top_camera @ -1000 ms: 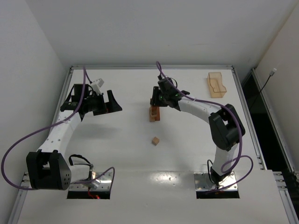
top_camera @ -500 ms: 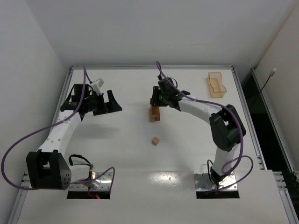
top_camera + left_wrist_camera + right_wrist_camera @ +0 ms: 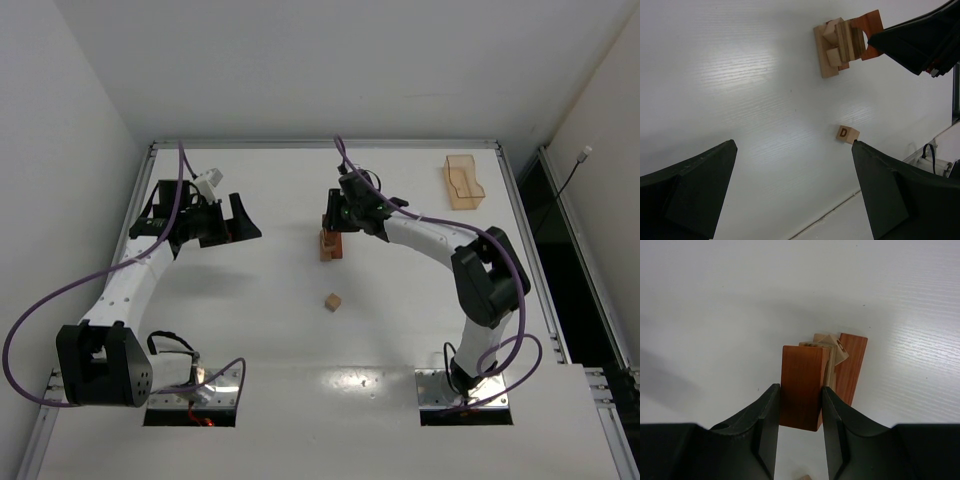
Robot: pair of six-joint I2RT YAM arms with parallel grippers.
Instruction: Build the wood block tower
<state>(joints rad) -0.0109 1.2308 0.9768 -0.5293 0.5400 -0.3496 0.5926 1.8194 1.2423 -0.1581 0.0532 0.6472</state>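
Your right pincer (image 3: 800, 396) stays clamped on a reddish block (image 3: 801, 372) at the tower (image 3: 328, 247), only the elbow (image 3: 488, 285) shifting; your left pincer (image 3: 795, 187) hangs wide open, empty.

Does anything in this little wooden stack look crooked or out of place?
One tan block in the tower sits twisted, its corners poking past its neighbours. A lettered cube lies alone, apart from the tower. The right claw grips a reddish block.
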